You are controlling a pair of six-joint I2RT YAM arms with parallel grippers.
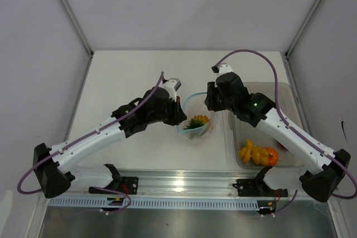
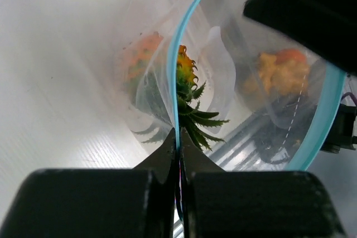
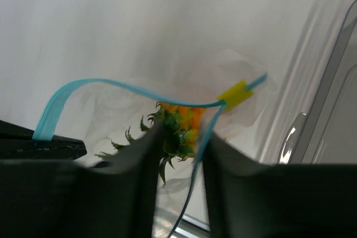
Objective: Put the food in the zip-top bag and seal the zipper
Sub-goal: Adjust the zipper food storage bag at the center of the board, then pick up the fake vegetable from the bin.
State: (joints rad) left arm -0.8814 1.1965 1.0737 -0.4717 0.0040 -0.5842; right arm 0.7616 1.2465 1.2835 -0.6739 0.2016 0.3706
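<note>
Left wrist view: the left gripper (image 2: pixel 178 140) is closed on the thin teal-blue zipper strip (image 2: pixel 174 65) of the clear crinkly plastic bag (image 2: pixel 223 65). The right gripper (image 3: pixel 179 132) is parted narrowly around the strip. The film is judged soft and slippery; the stiffer strip is better gripped. A yellow-orange toy pineapple (image 2: pixel 187 76) is contained in the bag; lumpy orange pieces (image 1: pixel 252 153) are seen in the grey translucent bin (image 1: pixel 290 96).

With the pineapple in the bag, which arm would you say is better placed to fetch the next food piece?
Right, I think. The right hand is open, and the grey bin with the orange pieces lies on its side; the left hand is shut on the zipper, holding the mouth up.
</note>
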